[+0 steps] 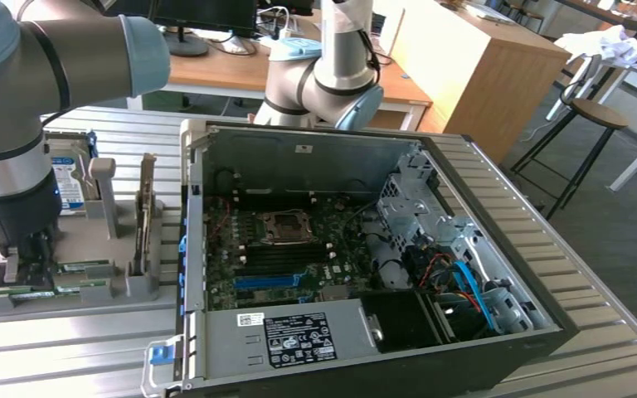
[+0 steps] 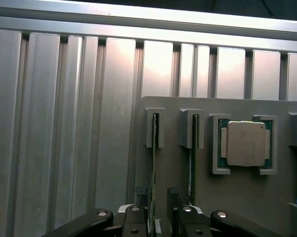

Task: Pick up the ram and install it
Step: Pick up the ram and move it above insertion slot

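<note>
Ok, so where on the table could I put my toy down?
The ribbed metal table is bare in front of the grey slotted holder and past the open black computer case on the exterior view's right. Crowded: the holder, where the gripper straddles a thin green ram stick.

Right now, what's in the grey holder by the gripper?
In the holder, the ram and a second stick stand edge-on in slots; a processor lies in its pocket. The gripper covers the middle of the ram.

Probably a lab: wooden desk, stool, ribbed aluminium table.
</note>
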Robot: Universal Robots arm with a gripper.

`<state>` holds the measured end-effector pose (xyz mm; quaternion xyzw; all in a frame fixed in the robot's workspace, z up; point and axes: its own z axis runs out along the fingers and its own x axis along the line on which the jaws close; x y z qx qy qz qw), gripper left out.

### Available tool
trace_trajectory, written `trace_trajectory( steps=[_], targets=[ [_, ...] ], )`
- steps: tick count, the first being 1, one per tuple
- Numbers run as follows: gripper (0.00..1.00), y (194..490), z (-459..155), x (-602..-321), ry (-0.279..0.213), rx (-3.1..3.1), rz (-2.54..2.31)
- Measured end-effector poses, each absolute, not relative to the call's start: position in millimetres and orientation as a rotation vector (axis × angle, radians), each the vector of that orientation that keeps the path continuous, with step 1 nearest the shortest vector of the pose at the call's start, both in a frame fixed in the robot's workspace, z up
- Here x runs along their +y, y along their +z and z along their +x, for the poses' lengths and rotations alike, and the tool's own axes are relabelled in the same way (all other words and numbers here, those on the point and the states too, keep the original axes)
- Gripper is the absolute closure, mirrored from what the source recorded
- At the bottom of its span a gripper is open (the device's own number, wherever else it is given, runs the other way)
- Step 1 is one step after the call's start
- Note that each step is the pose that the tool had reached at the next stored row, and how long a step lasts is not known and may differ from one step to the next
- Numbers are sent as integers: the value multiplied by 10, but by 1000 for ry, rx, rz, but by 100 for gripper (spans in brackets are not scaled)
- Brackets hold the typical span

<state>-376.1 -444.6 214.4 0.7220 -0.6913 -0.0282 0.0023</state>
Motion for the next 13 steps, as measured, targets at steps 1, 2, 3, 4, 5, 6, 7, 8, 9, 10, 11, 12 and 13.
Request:
trace_trajectory(
  steps=[1,2,3,4,5,6,7,8,9,10,11,12,13],
  targets=[
    [70,2143,-3761,-4446,-88,-2164,2269],
    [70,2143,-3761,-4446,-88,-2161,2272],
    [70,2143,-3761,-4446,-88,-2160,2273],
    [70,2143,-3761,-4446,-88,-2160,2273],
    [70,2143,-3761,-4446,-88,-2160,2273],
    [70,2143,-3760,-4446,-88,-2160,2273],
    [70,2143,-3760,-4446,-88,-2160,2273],
    [70,2142,-3758,-4445,-88,-2159,2274],
    [70,2142,-3752,-4445,-88,-2159,2274],
    [70,2142,-3741,-4446,-88,-2159,2274],
    [70,2142,-3728,-4446,-88,-2159,2274],
    [70,2142,-3715,-4446,-89,-2159,2274],
    [70,2141,-3701,-4446,-88,-2159,2274]
  ],
)
